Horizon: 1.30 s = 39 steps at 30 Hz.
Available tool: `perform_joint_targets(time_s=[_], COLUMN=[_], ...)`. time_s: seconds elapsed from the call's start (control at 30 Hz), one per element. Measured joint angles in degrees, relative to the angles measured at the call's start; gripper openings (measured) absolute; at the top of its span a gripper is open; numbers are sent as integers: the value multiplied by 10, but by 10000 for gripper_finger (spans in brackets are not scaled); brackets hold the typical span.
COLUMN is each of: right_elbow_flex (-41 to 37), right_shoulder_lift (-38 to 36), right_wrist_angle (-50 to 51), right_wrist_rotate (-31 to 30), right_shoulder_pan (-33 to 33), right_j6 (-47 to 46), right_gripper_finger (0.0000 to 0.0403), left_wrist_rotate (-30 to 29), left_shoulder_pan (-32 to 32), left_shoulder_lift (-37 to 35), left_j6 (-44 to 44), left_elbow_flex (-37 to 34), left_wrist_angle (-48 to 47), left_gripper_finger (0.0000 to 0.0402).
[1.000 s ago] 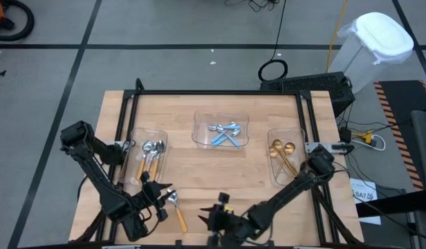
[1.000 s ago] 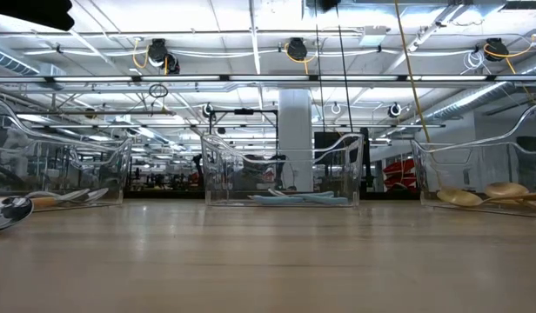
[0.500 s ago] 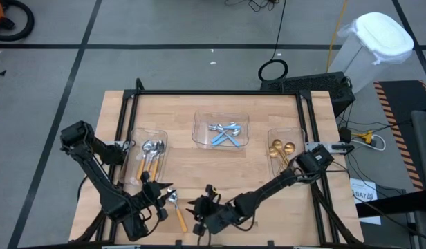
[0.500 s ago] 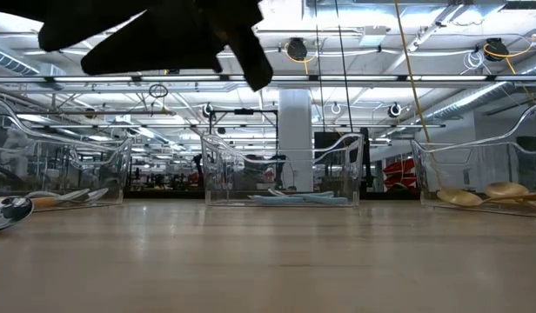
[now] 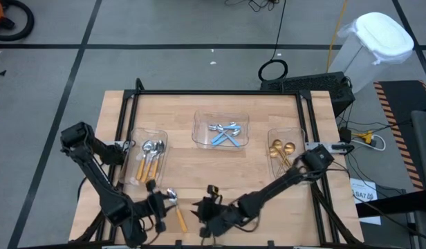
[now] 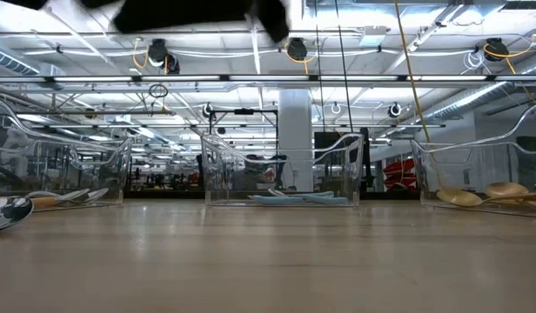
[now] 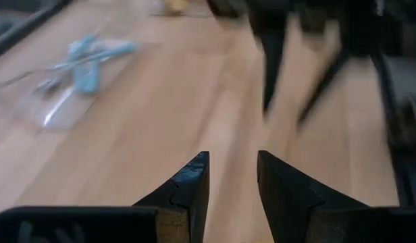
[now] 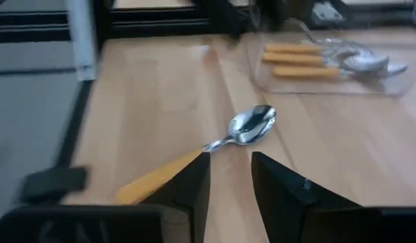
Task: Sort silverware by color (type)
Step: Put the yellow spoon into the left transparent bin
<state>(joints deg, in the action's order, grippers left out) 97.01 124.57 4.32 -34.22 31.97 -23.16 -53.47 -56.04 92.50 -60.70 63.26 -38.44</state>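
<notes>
R gripper [image 8: 228, 177]: fingers apart, holding nothing
Loose spoon [image 8: 194, 154]: orange handle, just ahead of R gripper
L gripper [image 7: 231, 177]: parted, empty

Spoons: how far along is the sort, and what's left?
Nearly done. Orange-handled spoons, blue-handled spoons and gold spoons lie in separate trays. Nothing is held: the right gripper points, empty, at one loose orange-handled spoon on the table, near the left gripper. That spoon remains.
</notes>
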Motion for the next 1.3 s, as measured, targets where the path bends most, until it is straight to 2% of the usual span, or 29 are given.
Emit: perform_joint_targets(time_s=[0.17, 0.3, 0.43, 0.7, 1.03, 1.3], right_elbow_flex=[1, 1, 1, 0, 1, 1], right_shoulder_lift=[-52, -71, -71, -71, -71, -71], right_wrist_angle=[131, 214, 264, 286, 298, 303], right_wrist_rotate=[0, 0, 32, 28, 28, 28], right_shoulder_pan=[38, 73, 112, 152, 154, 154], right_j6=[8, 21, 51, 51, 37, 33], right_gripper_finger=[102, 102, 102, 102, 102, 102], left_wrist_rotate=[54, 138, 217, 324, 388, 390], left_shoulder_pan=[8, 31, 49, 81, 120, 125], left_shoulder_lift=[18, 35, 40, 46, 107, 142], left_j6=[161, 209, 263, 419, 569, 606], left_elbow_flex=[0, 0, 0, 0, 0, 2], left_wrist_angle=[71, 68, 64, 31, 29, 15], left_gripper_finger=[124, 124, 124, 124, 124, 124])
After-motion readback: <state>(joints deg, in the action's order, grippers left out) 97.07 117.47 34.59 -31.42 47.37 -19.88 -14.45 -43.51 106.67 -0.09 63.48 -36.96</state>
